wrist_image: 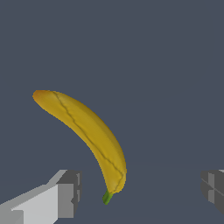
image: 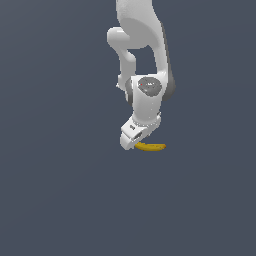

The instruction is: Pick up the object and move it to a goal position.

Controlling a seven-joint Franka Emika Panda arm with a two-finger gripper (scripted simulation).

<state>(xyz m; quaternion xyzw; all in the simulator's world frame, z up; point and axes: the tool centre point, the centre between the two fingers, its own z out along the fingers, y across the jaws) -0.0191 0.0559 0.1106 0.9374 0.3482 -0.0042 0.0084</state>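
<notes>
In the exterior view the white arm comes down from the top centre of the frame and ends in the gripper (image: pixel 134 142) just below the middle. The banana (image: pixel 151 147) lies flat on the plain grey table (image: pixel 55 200), poking out to the right from under the gripper; its left end is hidden behind the white hand, so contact cannot be judged there.

In the wrist view, one light grey finger (wrist_image: pixel 65 194) sits in the lower left corner. The banana (wrist_image: pixel 85 133) runs from an orange-brown tip at centre left down to a green stem stub near the bottom centre. The other finger (wrist_image: pixel 213 190) shows at the lower right edge. The jaws are spread wide and hold nothing; only the stem end lies between them, nearer the left-hand finger, and most of the fruit lies outside the gap.

The banana looks light and firm enough for a moderate pinch, though its rounded, smooth skin could roll or twist under the pads. The best hold is likely across the thick middle of the curve, pads on its two long sides, not on the tapering stem.

No brand, label or writing is visible on the arm, the fruit or the table.
</notes>
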